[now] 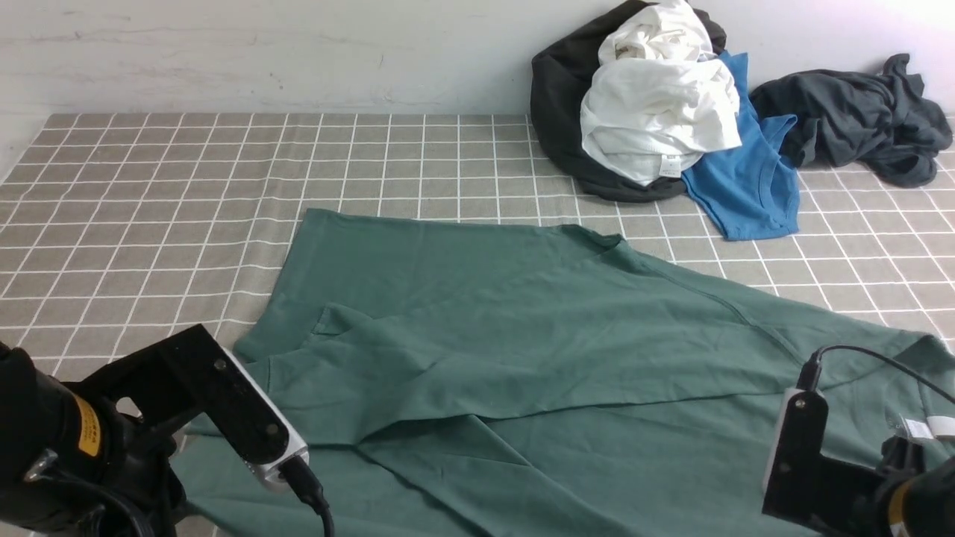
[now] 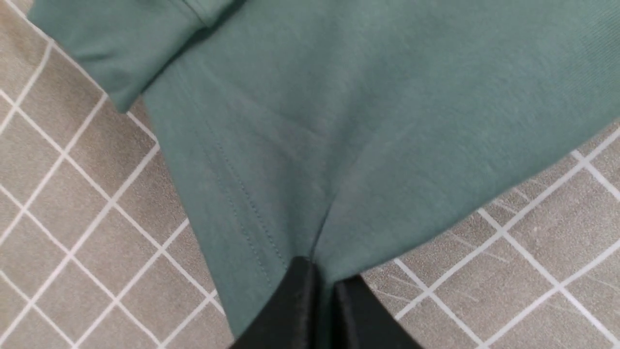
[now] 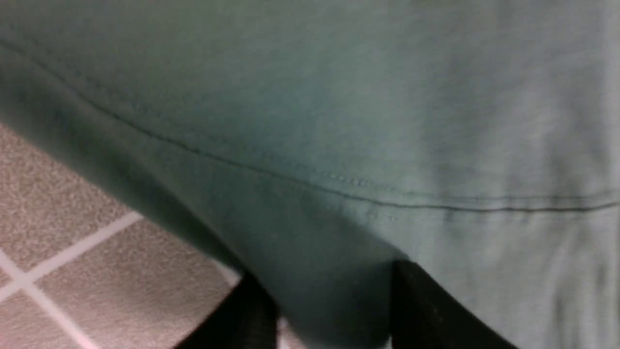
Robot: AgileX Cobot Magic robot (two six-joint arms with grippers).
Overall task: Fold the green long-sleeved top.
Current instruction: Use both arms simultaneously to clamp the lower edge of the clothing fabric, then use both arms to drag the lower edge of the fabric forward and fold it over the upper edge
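Observation:
The green long-sleeved top [image 1: 537, 358] lies spread over the checked tablecloth, wrinkled, with one layer folded across its middle. A white label [image 1: 921, 427] shows at its near right edge. My left arm [image 1: 194, 403] is at the top's near left corner. In the left wrist view my left gripper [image 2: 322, 286] is shut, pinching a corner of the green cloth [image 2: 339, 121] well above the tablecloth. My right arm [image 1: 813, 462] is at the near right edge. In the right wrist view my right gripper [image 3: 334, 310] has a bunched hem of the cloth [image 3: 339, 121] between its fingers.
A pile of clothes sits at the back right against the wall: a black garment [image 1: 559, 97], white shirts [image 1: 656, 112], a bright blue shirt [image 1: 746, 179] and a dark grey garment [image 1: 858, 112]. The checked tablecloth [image 1: 149, 194] shows at the left and back.

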